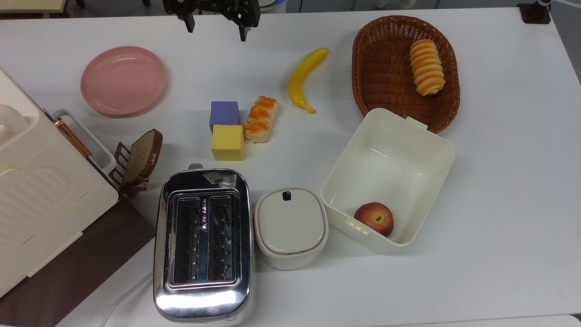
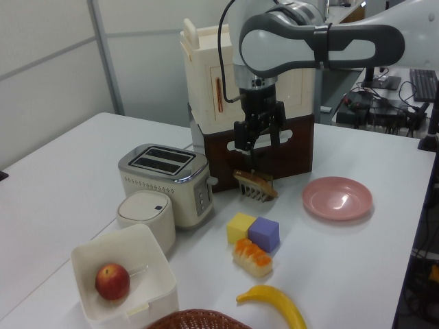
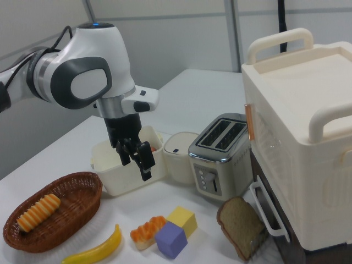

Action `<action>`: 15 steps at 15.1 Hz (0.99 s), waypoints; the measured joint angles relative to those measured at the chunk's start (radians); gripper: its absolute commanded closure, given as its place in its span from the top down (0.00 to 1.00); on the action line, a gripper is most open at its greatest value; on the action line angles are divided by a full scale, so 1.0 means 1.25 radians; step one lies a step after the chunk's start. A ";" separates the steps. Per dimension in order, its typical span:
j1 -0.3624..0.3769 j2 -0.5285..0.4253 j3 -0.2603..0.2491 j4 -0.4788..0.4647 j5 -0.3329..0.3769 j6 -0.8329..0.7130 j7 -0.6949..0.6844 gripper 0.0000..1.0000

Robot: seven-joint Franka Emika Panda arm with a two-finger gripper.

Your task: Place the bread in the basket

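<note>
Hovering high at the top view's twelve o'clock, the gripper (image 1: 213, 31) is seen with jaws spread wide and nothing held. The bread (image 1: 261, 119) is found mid-table, touching the purple block (image 1: 224, 114) and yellow block (image 1: 227, 142) at its nine o'clock, with the banana (image 1: 305, 78) near its one o'clock. The basket (image 1: 386, 68) sits well apart at two o'clock. A light, soft, squashable loaf is judged; its pale long sides look the best place for a gentle pinch.
</note>
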 measured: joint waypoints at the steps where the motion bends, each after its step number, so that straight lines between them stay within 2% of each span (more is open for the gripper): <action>1: 0.000 0.000 0.000 0.000 0.000 -0.001 0.001 1.00; 15: 0.000 -0.001 0.003 0.000 0.000 -0.033 0.002 1.00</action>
